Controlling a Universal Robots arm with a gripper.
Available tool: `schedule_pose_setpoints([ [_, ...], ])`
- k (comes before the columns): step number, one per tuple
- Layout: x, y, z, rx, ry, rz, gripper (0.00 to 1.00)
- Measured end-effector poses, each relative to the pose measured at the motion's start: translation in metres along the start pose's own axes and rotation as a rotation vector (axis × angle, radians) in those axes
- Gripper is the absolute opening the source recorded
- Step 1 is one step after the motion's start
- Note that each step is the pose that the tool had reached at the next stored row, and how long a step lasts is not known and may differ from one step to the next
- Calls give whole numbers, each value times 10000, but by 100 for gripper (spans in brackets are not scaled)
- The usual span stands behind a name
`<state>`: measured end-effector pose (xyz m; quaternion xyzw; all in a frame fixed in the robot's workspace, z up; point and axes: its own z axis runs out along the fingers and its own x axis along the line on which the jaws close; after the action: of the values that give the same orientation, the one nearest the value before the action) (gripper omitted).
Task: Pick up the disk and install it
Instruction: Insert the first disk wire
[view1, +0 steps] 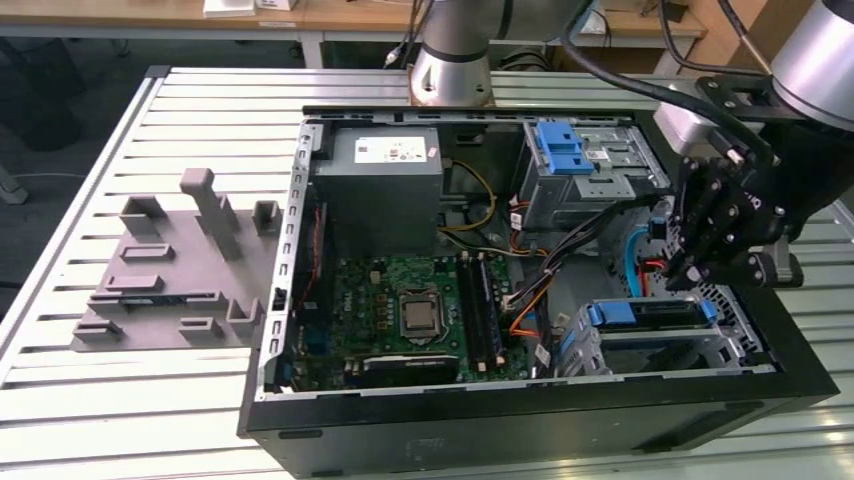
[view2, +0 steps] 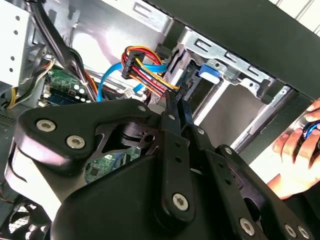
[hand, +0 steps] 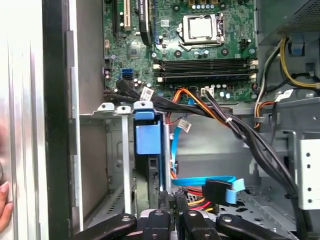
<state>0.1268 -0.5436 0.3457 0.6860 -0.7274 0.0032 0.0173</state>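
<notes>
A: Status on the disk (view1: 647, 313)?

B: Seated on edge in the lower drive cage (view1: 742, 335), at the case corner on the exterior view's right. Blue bracket tab facing out of the open case (view1: 534, 425). Visible in the first wrist view too (hand: 148, 140), slotted between the cage's metal rails.

A: And the hand (view1: 678, 276)?

B: Hanging just above that cage, tips pointing down beside the disk. Fingers nearly together, most likely with something thin between them. Tips close to the bracket edge; can't tell whether touching.

A: Cabling?

B: Blue data cable (hand: 205, 179) looped just beside the tips, black connector on its end. Red, yellow and orange power leads (view2: 145, 70) bunched right behind.

A: Rest of the case?

B: Motherboard (view1: 400, 310) exposed in the middle. Grey supply box (view1: 380, 165) at the far end, second cage with blue latch (view1: 574, 150) next to it. Case lying open-side up on the slatted bench (view1: 80, 150), grey fixture plate (view1: 174, 270) right beside it, toward the exterior view's left.

A: Anyone nearby?

B: A person's fingers (view2: 292, 150) outside the case wall, near the cage.
</notes>
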Motion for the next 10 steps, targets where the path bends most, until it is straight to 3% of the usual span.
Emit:
schedule_pose_setpoints([
  [10,77,-5,43,-5,-1,14,16],
])
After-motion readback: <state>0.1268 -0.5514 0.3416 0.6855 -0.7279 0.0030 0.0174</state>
